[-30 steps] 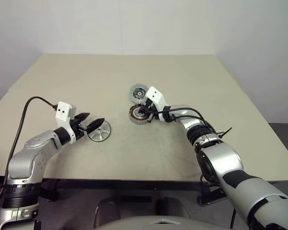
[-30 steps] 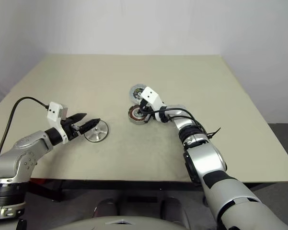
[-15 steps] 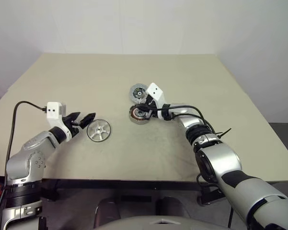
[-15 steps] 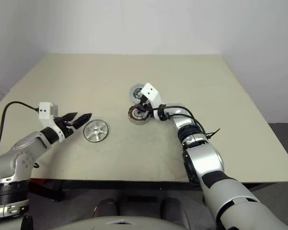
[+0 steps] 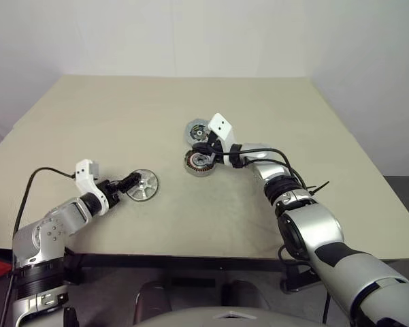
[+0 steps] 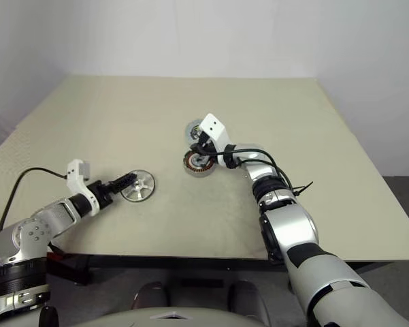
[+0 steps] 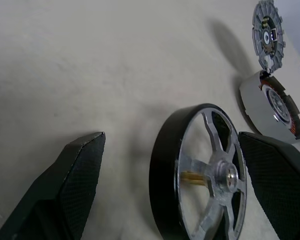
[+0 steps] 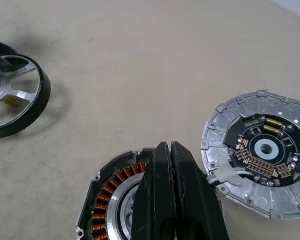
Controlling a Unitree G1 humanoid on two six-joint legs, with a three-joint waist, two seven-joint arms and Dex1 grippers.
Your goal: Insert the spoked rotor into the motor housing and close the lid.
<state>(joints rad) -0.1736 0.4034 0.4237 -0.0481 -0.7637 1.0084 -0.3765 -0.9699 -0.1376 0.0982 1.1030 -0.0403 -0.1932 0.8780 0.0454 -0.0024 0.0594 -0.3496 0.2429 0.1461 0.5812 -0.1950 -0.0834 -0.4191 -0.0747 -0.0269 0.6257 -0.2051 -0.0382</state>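
The spoked rotor, a silver wheel with a dark rim, lies flat on the table near the front left. My left gripper is low beside it and open; in the left wrist view its two fingers stand either side of the rotor without touching it. The motor housing with copper-red windings sits at mid-table. Its lid lies open beside it, circuit board up. My right gripper is shut with nothing in it, its tip just above the housing's edge nearest the lid.
The beige table stretches bare to the back and sides around the parts. A black cable trails from my left wrist, and another loops along my right forearm.
My left gripper drew back left from the rotor, then sank toward the table and rolled, so its open fingers now flank the rotor. The right gripper has risen a little.
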